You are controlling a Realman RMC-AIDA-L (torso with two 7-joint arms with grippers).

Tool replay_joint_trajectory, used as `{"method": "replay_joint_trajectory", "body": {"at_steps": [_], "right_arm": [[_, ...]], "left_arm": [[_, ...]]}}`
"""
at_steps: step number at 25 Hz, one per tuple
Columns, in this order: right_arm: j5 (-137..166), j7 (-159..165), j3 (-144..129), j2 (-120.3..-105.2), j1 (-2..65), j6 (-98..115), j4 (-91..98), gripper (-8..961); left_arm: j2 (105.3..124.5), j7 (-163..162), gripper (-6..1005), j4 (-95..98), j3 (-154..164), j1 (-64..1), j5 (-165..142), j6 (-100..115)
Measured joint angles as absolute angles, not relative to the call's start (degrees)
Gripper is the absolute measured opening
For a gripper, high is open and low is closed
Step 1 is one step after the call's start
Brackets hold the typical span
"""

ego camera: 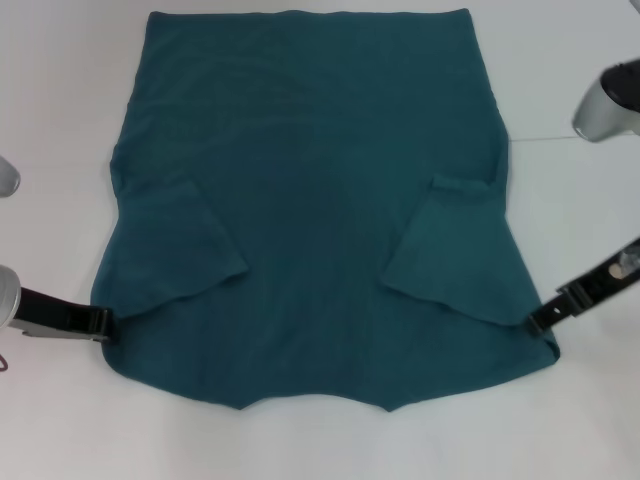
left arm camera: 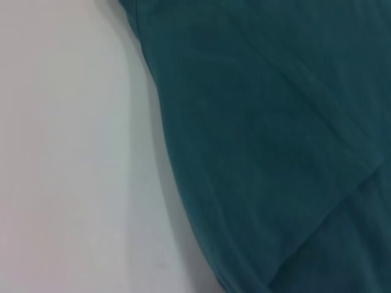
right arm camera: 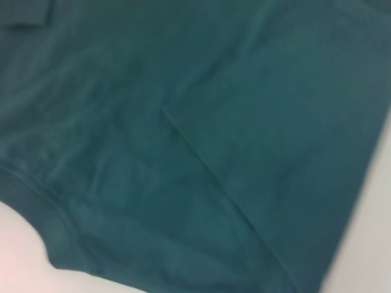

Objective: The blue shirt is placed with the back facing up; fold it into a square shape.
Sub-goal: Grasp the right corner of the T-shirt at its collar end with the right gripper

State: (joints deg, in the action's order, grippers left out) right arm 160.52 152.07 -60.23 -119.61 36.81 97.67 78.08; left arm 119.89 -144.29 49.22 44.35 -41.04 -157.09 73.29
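The blue shirt [ego camera: 320, 190] lies flat on the worktop [ego camera: 60, 110] between my hands, sleeves folded in. My left hand [ego camera: 100, 325] and right hand [ego camera: 540, 318] are at its near corners; the left grips the cloth; I cannot tell the right one's grip. Uneven lifting could skew the fold.

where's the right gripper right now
In the head view the right gripper is low on the right, at the near right corner of the blue shirt, just beside the folded-in sleeve.
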Motion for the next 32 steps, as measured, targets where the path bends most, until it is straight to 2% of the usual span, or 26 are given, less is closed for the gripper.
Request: {"method": "replay_joint_trajectory", "body": {"at_steps": [11,31,32], "right_arm": [[163.8,156.9,-60.3,-119.97,33.2,94.1,76.7,863],[162.5,157.0,-62.3,-120.13,33.9,85.7,67.2,822],[162.4,157.0,-62.3,-120.12,33.9,85.5,67.0,786]], "left_arm": [[119.79,-143.4,24,49.2,44.2,-41.1,-157.1,73.4],[119.73,-143.6,24,49.0,44.3,-41.5,-157.2,72.9],[119.72,-143.6,24,49.0,44.3,-41.6,-157.2,72.9]]}}
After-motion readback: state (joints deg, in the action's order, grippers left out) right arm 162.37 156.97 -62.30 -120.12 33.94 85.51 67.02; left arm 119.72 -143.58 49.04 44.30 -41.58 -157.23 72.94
